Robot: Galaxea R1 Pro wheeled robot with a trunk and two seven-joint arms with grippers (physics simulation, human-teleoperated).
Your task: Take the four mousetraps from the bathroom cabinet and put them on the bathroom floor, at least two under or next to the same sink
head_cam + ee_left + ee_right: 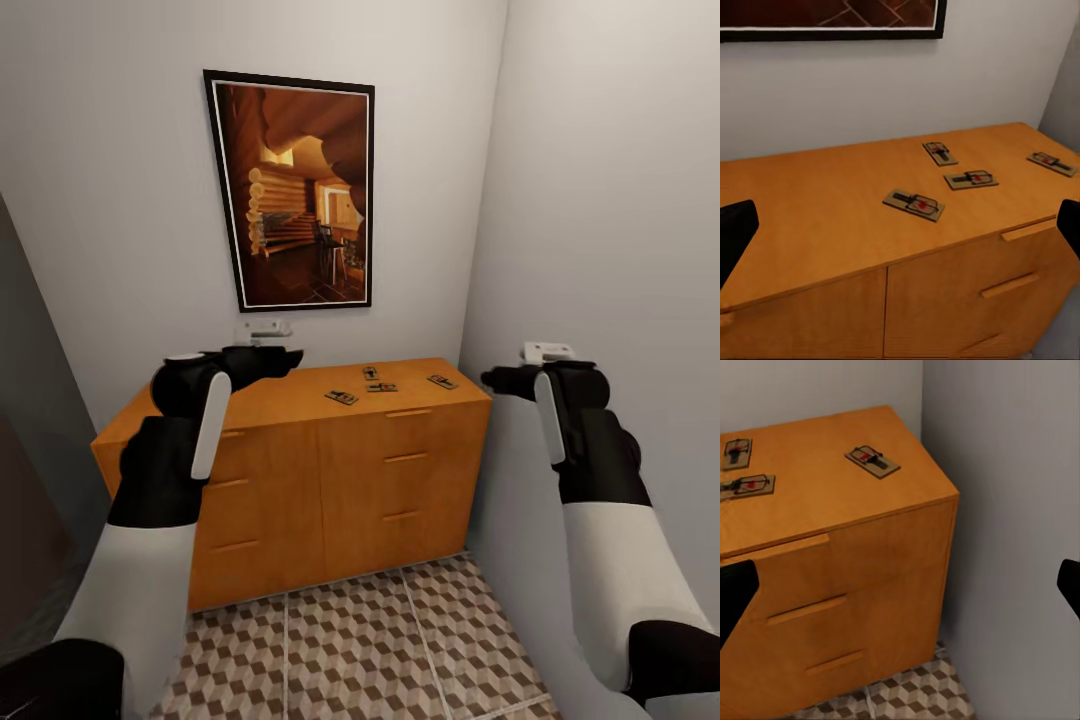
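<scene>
Several mousetraps lie flat on top of the orange-brown cabinet, toward its right half: one nearest the front, one in the middle, one behind it and one near the right end. My left gripper hovers over the cabinet's left half, open and holding nothing; its dark fingertips frame the traps. My right gripper hangs open just off the cabinet's right end, level with its top, with the rightmost trap ahead of it. Cube-patterned bathroom floor lies below.
The cabinet stands in a narrow alcove, its right end against a pale wall. A framed picture hangs above it. A dark panel closes the left side.
</scene>
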